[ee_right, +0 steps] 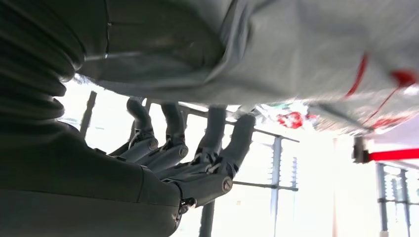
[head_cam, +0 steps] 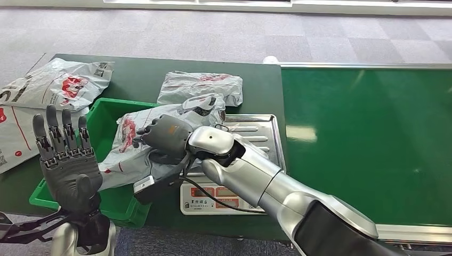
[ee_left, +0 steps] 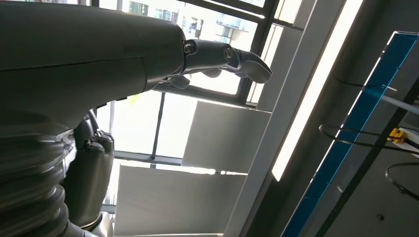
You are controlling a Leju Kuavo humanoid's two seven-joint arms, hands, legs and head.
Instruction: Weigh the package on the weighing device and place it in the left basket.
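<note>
A grey plastic package (head_cam: 128, 144) with red print hangs half over the green basket (head_cam: 106, 109) and half over the left edge of the silver weighing device (head_cam: 256, 133). My right hand (head_cam: 165, 136) is open against this package at its right side. In the right wrist view the dark fingers (ee_right: 197, 153) are open by the package's (ee_right: 296, 59) grey film. My left hand (head_cam: 66, 160) is raised at the basket's near left corner, palm facing me, fingers apart and upright, holding nothing. In the left wrist view that hand (ee_left: 74, 54) stands against bright windows.
A second grey package (head_cam: 202, 85) lies on the dark green table behind the weighing device. More packages (head_cam: 53, 85) are heaped at the far left. A green conveyor belt (head_cam: 368, 144) runs along the right. The scale's display (head_cam: 213, 202) faces the near table edge.
</note>
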